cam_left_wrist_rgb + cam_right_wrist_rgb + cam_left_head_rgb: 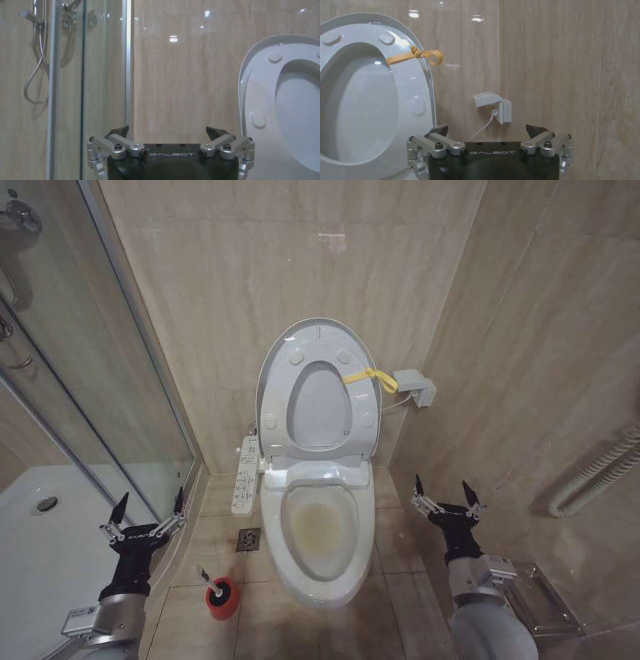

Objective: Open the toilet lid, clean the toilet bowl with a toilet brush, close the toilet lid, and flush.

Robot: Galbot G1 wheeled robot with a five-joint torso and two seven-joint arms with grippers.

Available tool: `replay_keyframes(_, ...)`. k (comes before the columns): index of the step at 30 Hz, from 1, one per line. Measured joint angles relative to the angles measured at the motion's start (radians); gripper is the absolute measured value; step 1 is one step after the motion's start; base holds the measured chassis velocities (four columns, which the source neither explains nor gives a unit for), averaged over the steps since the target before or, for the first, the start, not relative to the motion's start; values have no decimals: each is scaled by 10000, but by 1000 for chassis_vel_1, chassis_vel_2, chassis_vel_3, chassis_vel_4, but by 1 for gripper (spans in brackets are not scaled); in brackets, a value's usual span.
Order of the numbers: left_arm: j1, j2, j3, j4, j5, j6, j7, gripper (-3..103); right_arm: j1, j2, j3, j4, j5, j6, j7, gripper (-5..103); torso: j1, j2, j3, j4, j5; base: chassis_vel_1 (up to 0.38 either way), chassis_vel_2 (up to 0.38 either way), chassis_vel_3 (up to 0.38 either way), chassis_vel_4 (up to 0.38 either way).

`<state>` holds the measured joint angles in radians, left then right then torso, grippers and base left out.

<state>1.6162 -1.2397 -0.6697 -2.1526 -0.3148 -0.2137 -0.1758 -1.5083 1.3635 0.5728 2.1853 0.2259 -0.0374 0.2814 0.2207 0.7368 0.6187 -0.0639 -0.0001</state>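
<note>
Nearest, the left gripper [148,510] hovers beside the shower glass [110,370], fingers spread and empty; the right gripper [446,494] hangs likewise on the bowl's far side, gaping, holding nothing. Between them, the brush [220,597] stands in its red holder on the floor, left of the stained bowl [322,530]. Beyond, the lid [318,395] and seat stand raised against the wall, tied with a yellow ribbon [368,376].

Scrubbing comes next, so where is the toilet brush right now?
In the head view, the toilet brush stands in its red holder on the floor at the robot's left of the toilet bowl, just to the right of the open left gripper.
</note>
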Motion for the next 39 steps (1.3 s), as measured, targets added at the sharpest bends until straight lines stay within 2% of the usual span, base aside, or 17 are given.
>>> replay_keyframes(14, -75, 22, 41, 286, -201, -69, 525, 98, 0, 0, 0, 0, 0, 0, 0, 100, 0, 0, 0, 0, 0, 0, 0, 0, 0)
replay_keyframes(20, -123, 3, -17, 422, -230, -371, 708, 96, 0, 0, 0, 0, 0, 0, 0, 100, 0, 0, 0, 0, 1, 0, 0, 0, 0)
replay_keyframes(24, -130, -2, -32, 446, -225, -420, 742, 96, 0, 0, 0, 0, 0, 0, 0, 100, 0, 0, 0, 0, 0, 0, 0, 0, 0)
replay_keyframes(25, -132, -3, -34, 448, -222, -423, 743, 92, 0, 0, 0, 0, 0, 0, 0, 100, 0, 0, 0, 0, 1, 0, 0, 0, 0)
replay_keyframes(39, -133, -5, -40, 448, -210, -424, 741, 92, 0, 0, 0, 0, 0, -1, 0, 100, 0, 0, 0, 0, 0, 0, 0, 0, 0)
